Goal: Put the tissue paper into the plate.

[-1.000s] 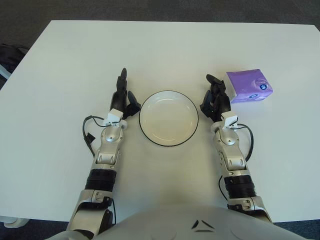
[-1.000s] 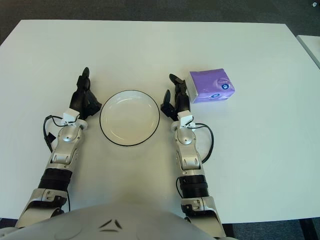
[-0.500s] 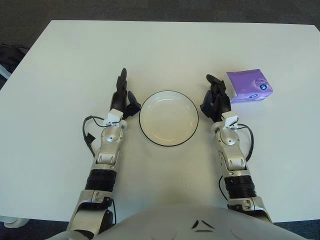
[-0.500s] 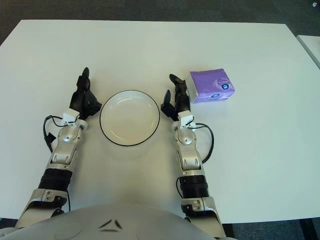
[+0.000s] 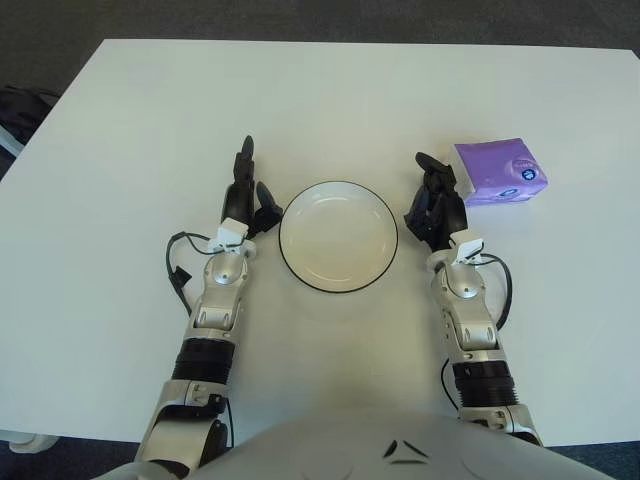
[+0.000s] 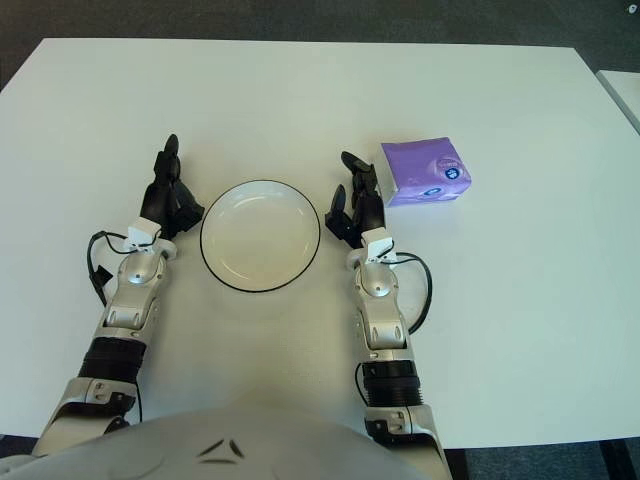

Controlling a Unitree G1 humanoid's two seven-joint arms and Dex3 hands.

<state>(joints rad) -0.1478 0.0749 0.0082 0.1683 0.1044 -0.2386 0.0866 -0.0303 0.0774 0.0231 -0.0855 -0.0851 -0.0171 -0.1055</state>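
A purple tissue pack (image 5: 499, 172) lies flat on the white table (image 5: 120, 120) at the right. A white plate (image 5: 338, 235) with a dark rim sits in the middle, empty. My right hand (image 5: 434, 195) rests between the plate and the pack, just left of the pack, fingers spread and holding nothing. My left hand (image 5: 247, 192) rests on the table just left of the plate, fingers open and empty.
Black cables loop beside both forearms (image 5: 176, 270). The table's far edge (image 5: 360, 42) runs along the top, with dark floor beyond. A dark object (image 5: 18, 115) sits off the table's left edge.
My right hand and forearm have shifted slightly to the right, toward the tissue pack. The left hand, plate and pack have not moved.
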